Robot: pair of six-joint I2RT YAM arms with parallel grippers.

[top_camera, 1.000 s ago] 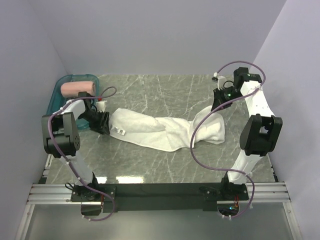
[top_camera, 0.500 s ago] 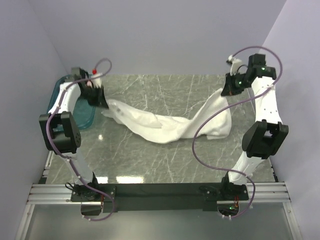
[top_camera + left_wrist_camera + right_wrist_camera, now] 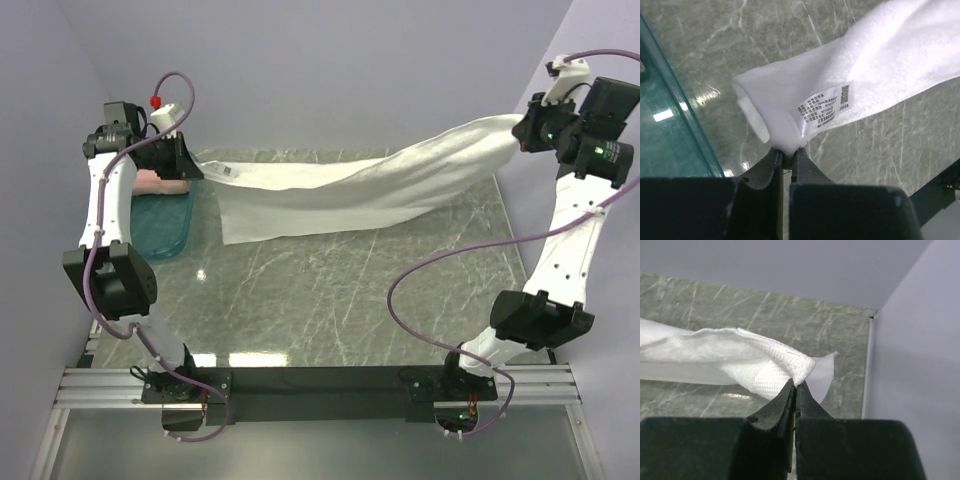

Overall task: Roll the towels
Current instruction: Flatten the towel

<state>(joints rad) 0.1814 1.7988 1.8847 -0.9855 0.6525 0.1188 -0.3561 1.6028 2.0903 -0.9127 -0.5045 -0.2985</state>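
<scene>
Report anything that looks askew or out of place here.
The white towel hangs unevenly between the left end effector and right end effector: bunched at the right, fanned out and drooping at the left. Otherwise nothing looks odd; the pink towel lies in the teal tray.

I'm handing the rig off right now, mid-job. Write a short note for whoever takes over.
Left tool: shut on the white towel at its label corner.
Right tool: shut on the opposite end.
White towel: lifted and stretched between the two tools above the table, unrolled.
Pink towel: in the teal tray, partly hidden behind the left arm.
Done: white towel picked up and spread.
Left: lay it flat and roll it; check the pink one.
</scene>
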